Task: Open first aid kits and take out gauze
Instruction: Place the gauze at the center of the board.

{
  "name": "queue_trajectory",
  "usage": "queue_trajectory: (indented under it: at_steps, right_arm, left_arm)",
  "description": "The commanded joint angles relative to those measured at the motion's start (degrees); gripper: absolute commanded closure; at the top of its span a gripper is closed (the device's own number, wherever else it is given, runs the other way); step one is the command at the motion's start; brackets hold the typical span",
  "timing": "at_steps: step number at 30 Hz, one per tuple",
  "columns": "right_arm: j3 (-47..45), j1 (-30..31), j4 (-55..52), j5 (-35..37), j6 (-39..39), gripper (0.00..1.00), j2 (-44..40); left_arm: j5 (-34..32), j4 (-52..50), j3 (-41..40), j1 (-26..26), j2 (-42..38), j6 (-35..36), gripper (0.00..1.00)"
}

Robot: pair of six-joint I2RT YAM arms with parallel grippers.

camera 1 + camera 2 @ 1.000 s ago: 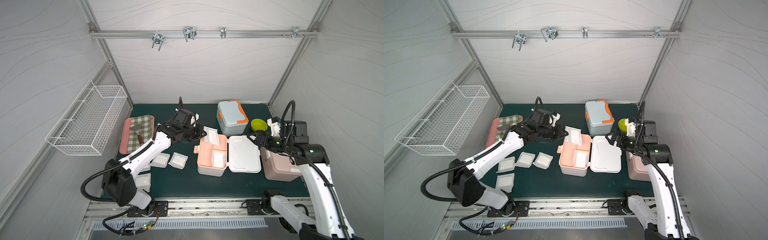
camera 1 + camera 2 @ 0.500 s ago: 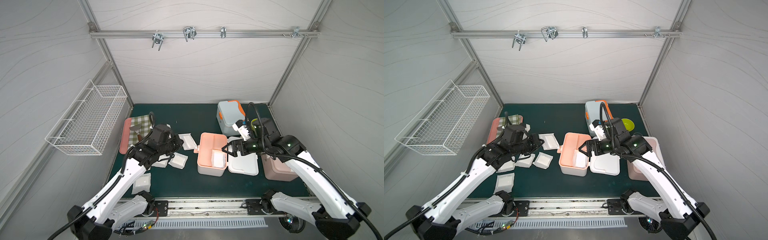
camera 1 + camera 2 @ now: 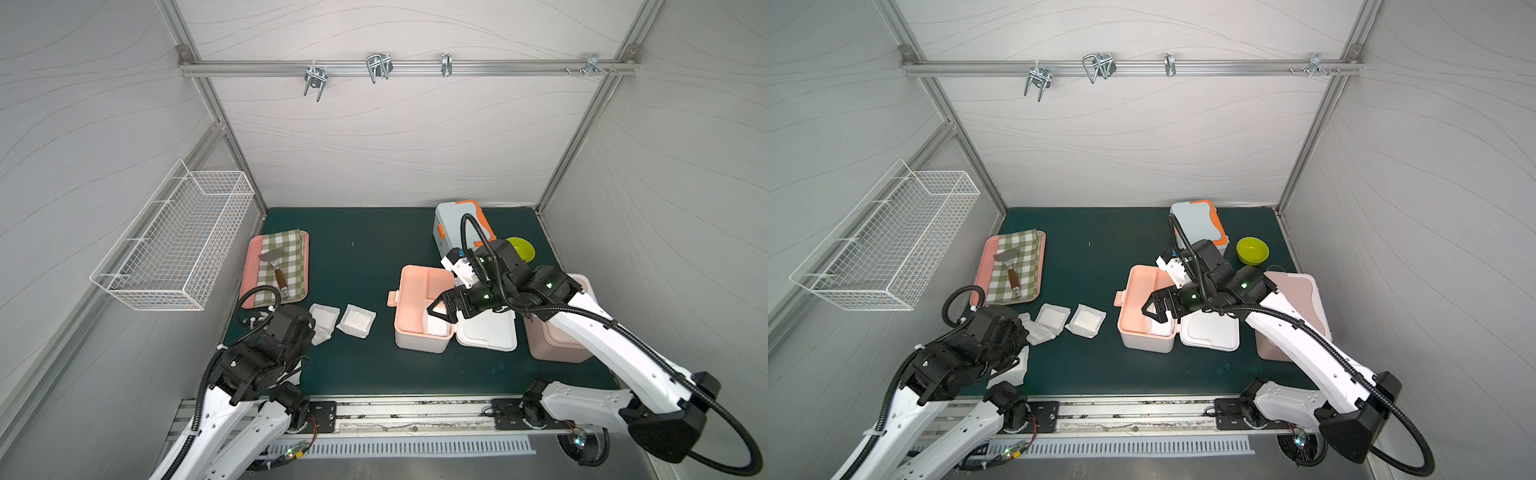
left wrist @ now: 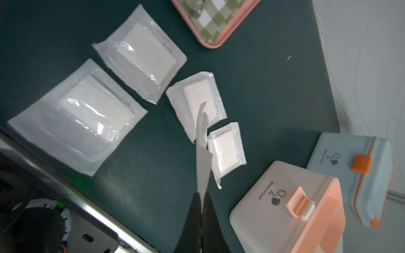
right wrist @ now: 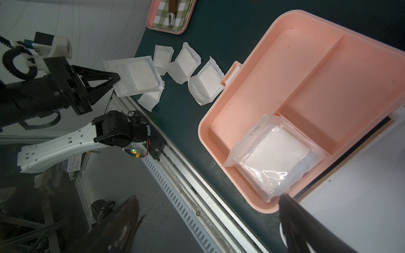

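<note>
Now that my left tool (image 4: 202, 196), pinching a gauze pack (image 5: 140, 74), has swung to the tabletop's (image 3: 365, 374) front-left corner, my open right tool (image 3: 434, 311) is arriving over the last pack (image 5: 274, 153) in the open kit (image 5: 274, 72).

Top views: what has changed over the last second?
The left gripper, shut on a gauze pack, pulled back from the white-and-peach kit to above the loose gauze packs at front left. The right gripper, open, swung in from beside the pink kit to over the open kit's last gauze pack. Those kits, the blue kit, the tray and the green bowl stayed put.
</note>
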Motion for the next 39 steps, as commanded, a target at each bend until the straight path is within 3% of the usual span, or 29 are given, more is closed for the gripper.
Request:
queue_trajectory:
  at_steps: [1,7,14,22,32,35,39]
  right_arm:
    - [1.1,0.5,0.0,1.4,-1.3,0.01,0.2]
    - [0.2,0.5,-0.1,1.2,-1.3,0.01,0.1]
    - [-0.1,0.5,-0.3,0.8,-1.8,0.01,0.7]
    - [0.0,0.6,-0.7,0.5,-1.4,0.01,0.2]
    - [-0.8,0.7,-1.0,0.8,-0.5,0.01,-1.0]
    - [-0.6,0.8,-1.0,0.6,-0.4,0.01,-0.8]
    - [-0.1,0.8,-1.2,0.8,-0.4,0.01,-0.7]
  left_arm:
    - [-5.4,-7.4,-1.4,0.4,-1.2,-8.5,1.00]
    - [-6.4,-6.3,-5.8,0.4,-1.4,-12.3,1.00]
    - [-0.6,5.9,-12.4,0.3,-0.5,-13.1,1.00]
    - [1.6,13.5,-17.2,0.5,2.8,-13.9,1.00]
    - [-0.2,10.7,-17.3,1.2,3.1,-14.4,0.99]
    - [-0.1,7.3,-15.6,1.2,3.0,-14.2,0.62]
    - [-2.5,-0.8,-10.3,1.2,2.4,-13.4,0.39]
